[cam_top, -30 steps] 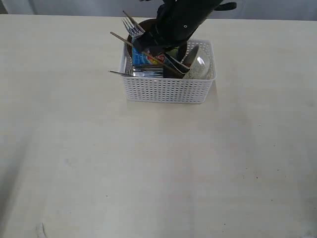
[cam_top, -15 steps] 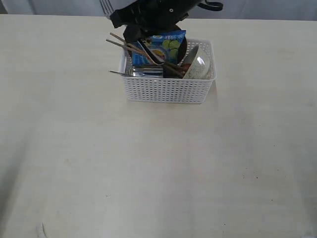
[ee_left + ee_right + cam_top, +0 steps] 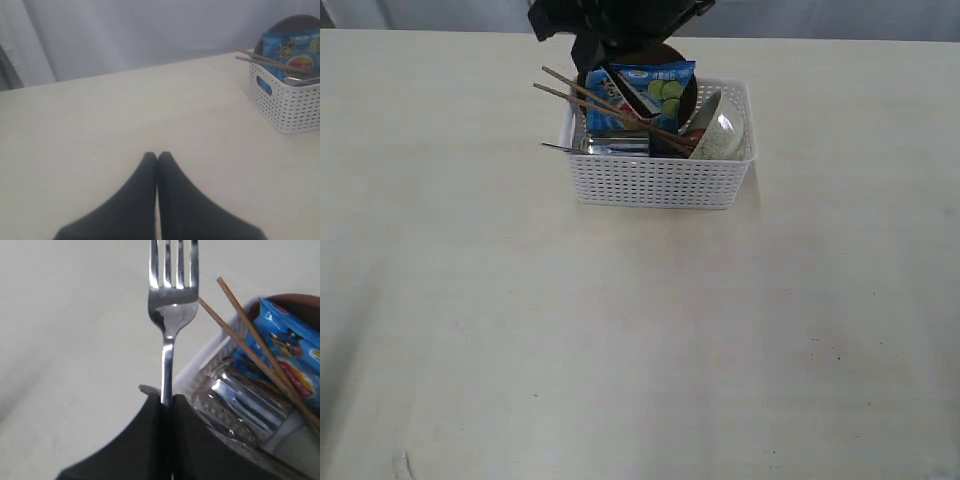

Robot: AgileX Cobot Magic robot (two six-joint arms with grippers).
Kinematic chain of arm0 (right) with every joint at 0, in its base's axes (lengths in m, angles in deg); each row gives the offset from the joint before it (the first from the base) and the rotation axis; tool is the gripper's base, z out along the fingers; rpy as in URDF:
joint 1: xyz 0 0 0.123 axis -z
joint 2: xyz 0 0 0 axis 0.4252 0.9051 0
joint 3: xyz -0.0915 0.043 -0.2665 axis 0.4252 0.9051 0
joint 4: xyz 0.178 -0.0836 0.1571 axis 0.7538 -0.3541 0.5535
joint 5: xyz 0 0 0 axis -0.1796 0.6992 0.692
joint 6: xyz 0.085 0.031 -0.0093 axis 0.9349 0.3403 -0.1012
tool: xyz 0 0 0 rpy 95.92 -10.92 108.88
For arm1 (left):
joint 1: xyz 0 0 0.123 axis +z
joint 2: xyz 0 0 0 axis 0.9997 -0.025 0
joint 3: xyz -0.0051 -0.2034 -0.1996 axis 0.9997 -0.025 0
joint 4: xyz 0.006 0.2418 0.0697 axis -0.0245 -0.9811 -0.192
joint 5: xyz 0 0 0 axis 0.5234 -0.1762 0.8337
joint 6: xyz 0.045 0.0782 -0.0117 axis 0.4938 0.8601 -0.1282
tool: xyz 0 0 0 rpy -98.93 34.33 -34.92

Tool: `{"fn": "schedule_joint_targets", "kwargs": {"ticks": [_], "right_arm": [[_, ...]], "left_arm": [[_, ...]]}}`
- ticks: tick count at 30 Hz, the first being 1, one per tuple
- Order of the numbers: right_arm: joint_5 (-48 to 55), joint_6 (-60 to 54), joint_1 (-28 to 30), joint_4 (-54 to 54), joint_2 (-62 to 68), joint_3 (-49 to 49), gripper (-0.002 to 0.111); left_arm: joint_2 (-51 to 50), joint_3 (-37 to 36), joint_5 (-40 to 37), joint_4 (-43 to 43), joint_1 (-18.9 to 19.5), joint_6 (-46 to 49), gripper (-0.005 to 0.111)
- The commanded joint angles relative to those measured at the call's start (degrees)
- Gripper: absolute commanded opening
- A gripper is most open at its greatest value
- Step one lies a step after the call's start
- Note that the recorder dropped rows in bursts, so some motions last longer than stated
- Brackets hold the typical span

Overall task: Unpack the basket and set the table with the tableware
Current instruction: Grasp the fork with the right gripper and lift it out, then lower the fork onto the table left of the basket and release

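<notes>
While the pale desk (image 3: 620, 330) spreads wide, the white basket (image 3: 660, 182) sits toward its far edge, holding a blue crisp bag (image 3: 642, 92), bowl (image 3: 722, 138), mug (image 3: 616, 145) and chopsticks (image 3: 582, 92). The left jaws rest together over the desk, well apart. The right jaws clamp a steel fork (image 3: 172, 305) by its handle, above the basket's corner. That thin, slick handle could swivel or slip free.

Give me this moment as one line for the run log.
phase: unpacking | right gripper: shut on fork | left gripper: shut, empty, over table | basket: holds chopsticks, crisp bag, mug, bowl
</notes>
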Motion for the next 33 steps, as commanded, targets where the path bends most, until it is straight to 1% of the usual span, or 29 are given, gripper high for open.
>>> {"fn": "schedule_joint_targets", "kwargs": {"ticks": [1,4,7,9,12,15,19,28,33], "right_arm": [[-2.84,16.16,-4.87,-13.77,-5.74,5.83,0.0],[-7.37,22.06,-8.22,-14.4,-9.73,13.32,0.0],[-19.18,30.78,-12.46,-14.4,-13.69,23.38,0.0],[-28.84,36.36,-15.25,-14.27,-15.8,30.57,0.0],[-39.28,43.02,-19.03,-14.15,-16.38,38.44,0.0],[-43.56,47.38,-21.0,-14.15,-14.71,43.04,0.0],[-44.44,48.91,-21.46,-14.13,-11.65,44.99,0.0],[-49.2,53.01,-21.46,-14.04,-6.24,44.76,0.0],[-51.11,53.45,-21.46,-14.04,-2.03,44.76,0.0]], "left_arm": [[0.22,-0.16,0.03,0.49,0.14,-0.02,0.0],[0.22,-0.16,0.03,0.49,0.14,-0.02,0.0],[0.22,-0.16,0.03,0.49,0.14,-0.02,0.0],[0.22,-0.16,0.03,0.49,0.14,-0.02,0.0],[0.22,-0.16,0.03,0.49,0.14,-0.02,0.0],[0.22,-0.16,0.03,0.49,0.14,-0.02,0.0],[0.22,-0.16,0.03,0.49,0.14,-0.02,0.0],[0.22,-0.16,0.03,0.49,0.14,-0.02,0.0],[0.22,-0.16,0.03,0.49,0.14,-0.02,0.0]]}}
